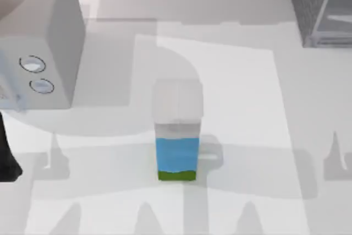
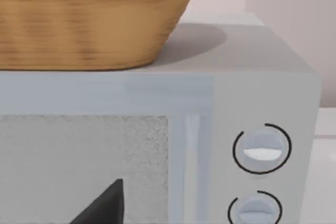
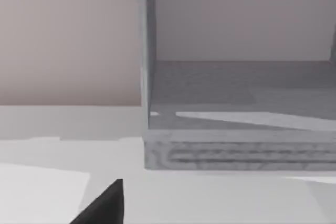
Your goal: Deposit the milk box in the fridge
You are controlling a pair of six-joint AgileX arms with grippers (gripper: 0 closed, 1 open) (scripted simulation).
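The white table (image 1: 231, 70) is carrying everything here. At its far right corner one fridge (image 1: 322, 6) is standing; the right wrist view is looking into the fridge's open compartment (image 3: 236, 87), which is holding nothing on its grey floor. Along the left side one light grey box with two round dials (image 1: 44, 42) is sitting, and the left wrist view is showing one woven basket (image 2: 89, 19) resting on its top; what the basket is holding cannot be told. One milk box (image 1: 177, 136) is standing upright near the middle of the table, well apart from the fridge and outside it. The left arm (image 1: 6, 158) is showing as a dark shape at the left edge. A dark fingertip of the left gripper (image 2: 102, 205) and one of the right gripper (image 3: 102, 205) are showing in the wrist views; whether either claw is apart or together cannot be told
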